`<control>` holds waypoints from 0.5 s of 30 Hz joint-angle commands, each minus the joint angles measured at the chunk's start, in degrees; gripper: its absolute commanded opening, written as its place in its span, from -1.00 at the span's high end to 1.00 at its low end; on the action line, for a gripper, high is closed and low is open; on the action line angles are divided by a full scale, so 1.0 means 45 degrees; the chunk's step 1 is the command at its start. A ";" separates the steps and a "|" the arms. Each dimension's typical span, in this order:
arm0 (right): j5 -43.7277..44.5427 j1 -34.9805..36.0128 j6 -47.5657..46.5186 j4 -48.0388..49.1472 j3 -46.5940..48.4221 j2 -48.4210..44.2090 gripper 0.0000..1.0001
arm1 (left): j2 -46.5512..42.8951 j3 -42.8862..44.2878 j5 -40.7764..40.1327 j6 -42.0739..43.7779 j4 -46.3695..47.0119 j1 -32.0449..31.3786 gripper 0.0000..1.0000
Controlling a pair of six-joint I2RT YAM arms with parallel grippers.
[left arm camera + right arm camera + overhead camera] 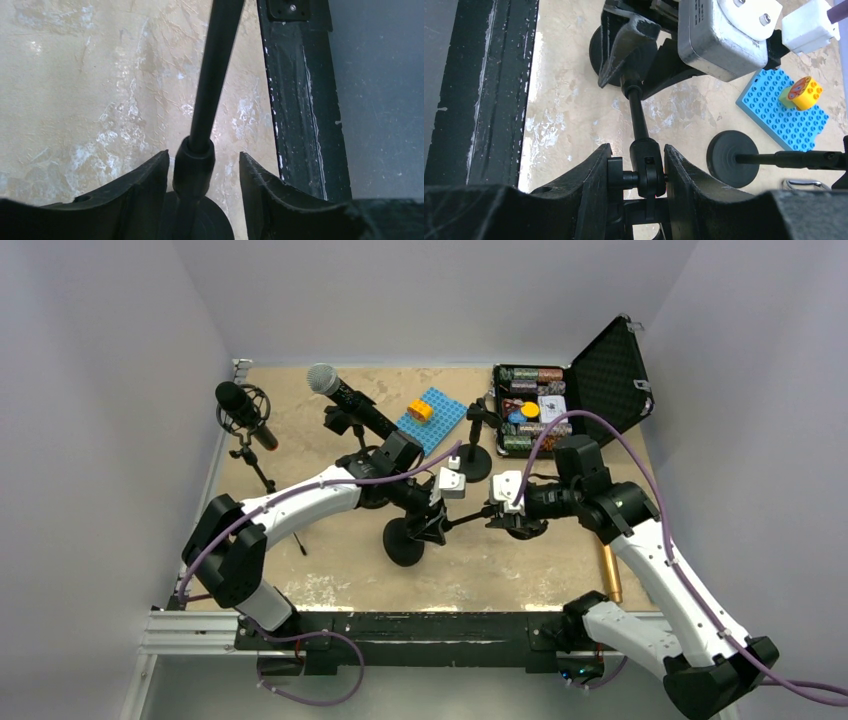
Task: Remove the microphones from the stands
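I'm clenching my right tool point(636, 155) on the swivel joint point(647, 172) of the tipped stand point(403, 543), my left tool point(203, 156) straddling its pole point(210, 75) unclenched — it should be closing firmly first — while the microphone point(340, 395) is sitting well apart, behind my left arm point(300, 502).

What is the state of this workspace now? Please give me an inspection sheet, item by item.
Surface: beige table, worn, with pale patches.
Job's things: black stand tilted between the two arms; silver-headed microphone sits on another stand at the back left.
Clutter: black microphone on a tripod; blue brick plate with a yellow brick on it; open case of chips; empty stand; brass tube.
Grippers: left gripper, fingers open around the stand's pole; right gripper, fingers shut on the stand's joint.
Cables: purple cables along both arms.
Surroundings: plain grey walls; black rail at the near edge.
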 commanded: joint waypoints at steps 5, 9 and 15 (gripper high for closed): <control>0.1435 0.0057 0.2892 0.1988 0.0408 0.0451 1.00 | 0.0283 -0.0032 -0.0974 -0.0798 0.1806 -0.0121 0.66; 0.3060 -0.0585 0.9518 0.1372 0.2673 0.2659 1.00 | -0.0924 -0.0985 -0.5507 -0.2433 0.3711 -0.0411 1.00; 0.0716 -0.2136 1.5002 0.0304 0.2188 0.4095 1.00 | -0.0784 -0.1001 -0.8179 -0.4156 0.4145 -0.0916 1.00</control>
